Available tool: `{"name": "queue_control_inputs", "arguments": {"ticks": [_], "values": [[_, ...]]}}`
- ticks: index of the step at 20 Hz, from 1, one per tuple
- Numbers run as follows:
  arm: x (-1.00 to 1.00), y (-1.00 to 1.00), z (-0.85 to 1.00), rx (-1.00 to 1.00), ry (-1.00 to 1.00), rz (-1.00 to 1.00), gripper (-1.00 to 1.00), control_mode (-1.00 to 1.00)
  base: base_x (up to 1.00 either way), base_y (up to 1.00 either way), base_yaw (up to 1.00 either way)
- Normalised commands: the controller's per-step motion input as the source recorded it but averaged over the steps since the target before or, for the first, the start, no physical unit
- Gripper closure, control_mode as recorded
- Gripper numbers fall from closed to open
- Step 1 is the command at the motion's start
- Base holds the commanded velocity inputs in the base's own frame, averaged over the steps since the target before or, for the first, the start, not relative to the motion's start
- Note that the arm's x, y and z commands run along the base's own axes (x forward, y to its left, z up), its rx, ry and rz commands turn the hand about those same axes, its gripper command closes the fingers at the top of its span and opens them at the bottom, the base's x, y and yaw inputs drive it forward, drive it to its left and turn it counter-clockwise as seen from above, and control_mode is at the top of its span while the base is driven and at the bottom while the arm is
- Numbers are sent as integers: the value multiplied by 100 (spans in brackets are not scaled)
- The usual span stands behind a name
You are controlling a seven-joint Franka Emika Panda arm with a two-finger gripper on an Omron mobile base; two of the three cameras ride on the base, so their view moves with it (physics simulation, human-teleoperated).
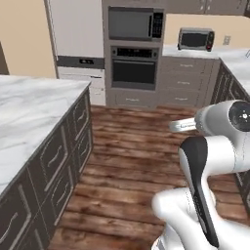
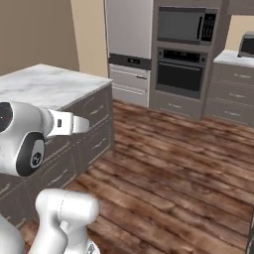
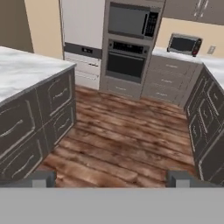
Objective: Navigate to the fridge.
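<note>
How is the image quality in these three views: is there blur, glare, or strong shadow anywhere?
Left base view: even flat light, no glare; the fridge looks slightly soft. Right base view: same soft rendering, and the marble island top shows no cast shadows. Hand view: the fingertips are blurry dark blocks, and the wood floor is evenly lit.

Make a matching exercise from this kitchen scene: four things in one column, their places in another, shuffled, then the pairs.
Things:
1. fridge
2. microwave
3. toaster oven
4. island

Places:
A. on the far counter, right of the oven column
B. built in above the oven
C. nearest the robot, on the left
D. against the far wall, left of the oven column

Pairs: 1-D, 2-B, 3-A, 4-C
</note>
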Motion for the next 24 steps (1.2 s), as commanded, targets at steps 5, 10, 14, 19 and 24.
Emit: {"name": "queue_control_inputs", "arguments": {"ticks": [5, 10, 14, 19, 24], "values": [[0, 0, 0, 0, 0, 0, -100, 100, 100, -69, -3], [0, 0, 0, 0, 0, 0, -100, 100, 100, -1, -16], [0, 0, 0, 0, 0, 0, -100, 100, 100, 30, -28], [0, 0, 0, 0, 0, 0, -100, 100, 100, 39, -33], [0, 0, 0, 0, 0, 0, -100, 100, 100, 1, -34]]}}
